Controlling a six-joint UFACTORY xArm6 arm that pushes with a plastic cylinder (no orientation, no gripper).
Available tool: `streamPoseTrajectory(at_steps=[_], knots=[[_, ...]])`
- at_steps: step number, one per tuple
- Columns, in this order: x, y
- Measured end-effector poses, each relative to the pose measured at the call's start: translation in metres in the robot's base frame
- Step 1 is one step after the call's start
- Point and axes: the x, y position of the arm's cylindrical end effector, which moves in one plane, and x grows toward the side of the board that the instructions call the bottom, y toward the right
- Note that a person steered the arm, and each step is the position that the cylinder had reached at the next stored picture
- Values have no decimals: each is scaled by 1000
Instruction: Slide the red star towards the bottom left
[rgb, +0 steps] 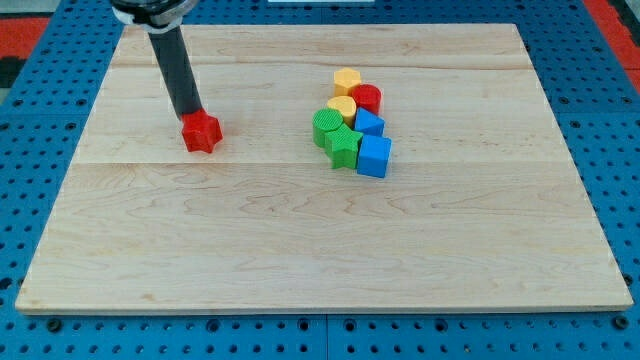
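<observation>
The red star (202, 132) lies on the wooden board (320, 240) in the view's upper left part. My tip (189, 114) stands right at the star's top-left edge and seems to touch it; the dark rod rises from there to the view's top left. The other blocks form a cluster well to the star's right.
The cluster right of centre holds a yellow block (347, 80), a red cylinder (367, 98), a second yellow block (342, 107), a green cylinder (326, 125), a green star (343, 146), a small blue block (369, 123) and a blue cube (374, 156). A blue pegboard surrounds the board.
</observation>
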Motion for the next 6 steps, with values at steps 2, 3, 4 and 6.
streamPoseTrajectory(at_steps=[2,3,4,6], knots=[[-19,26],[30,26],[81,26],[106,12]])
